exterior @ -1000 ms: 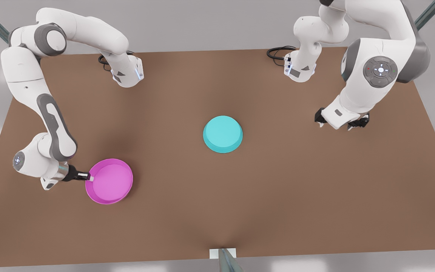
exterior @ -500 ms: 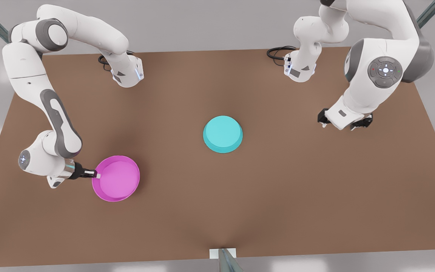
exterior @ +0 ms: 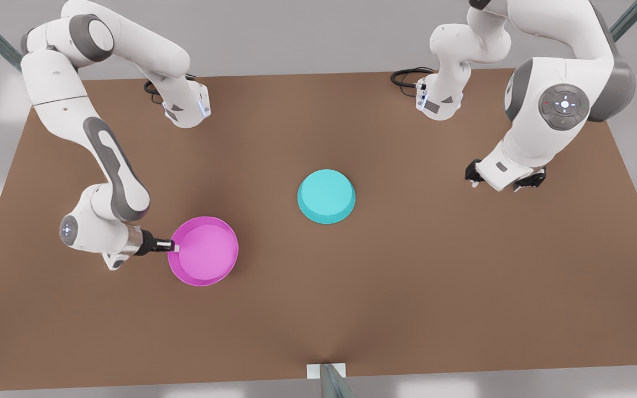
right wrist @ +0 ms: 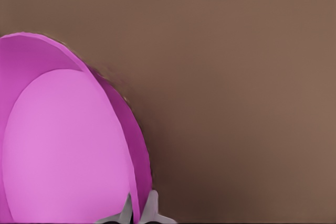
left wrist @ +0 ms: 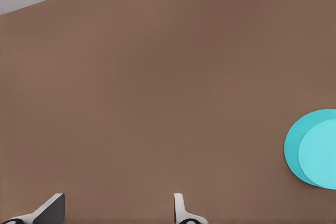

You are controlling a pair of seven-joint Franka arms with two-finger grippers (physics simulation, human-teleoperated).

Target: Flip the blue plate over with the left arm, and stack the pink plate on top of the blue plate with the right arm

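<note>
The blue plate [exterior: 326, 196] lies base up, rim down, at the table's middle; its edge also shows in the left wrist view [left wrist: 315, 150]. The pink plate [exterior: 203, 251] sits hollow side up toward the front view's left, lifted slightly off the table. My right gripper [exterior: 173, 248] is shut on the pink plate's rim at its left side; in the right wrist view its fingertips [right wrist: 126, 212] pinch the rim of the pink plate [right wrist: 63, 150]. My left gripper [exterior: 504, 181] hangs open over bare table at the front view's right, well away from the blue plate; its fingers [left wrist: 181, 211] stand apart.
The brown table [exterior: 407, 287] stretches wide around both plates. Both arm bases [exterior: 186, 108] stand at the far edge with black cables beside them. A metal post [exterior: 329, 378] rises at the near edge's middle.
My right gripper has carried the pink plate toward the front view's right and slightly away from the near edge, closer to the blue plate. The left arm drifted slightly, then held still.
</note>
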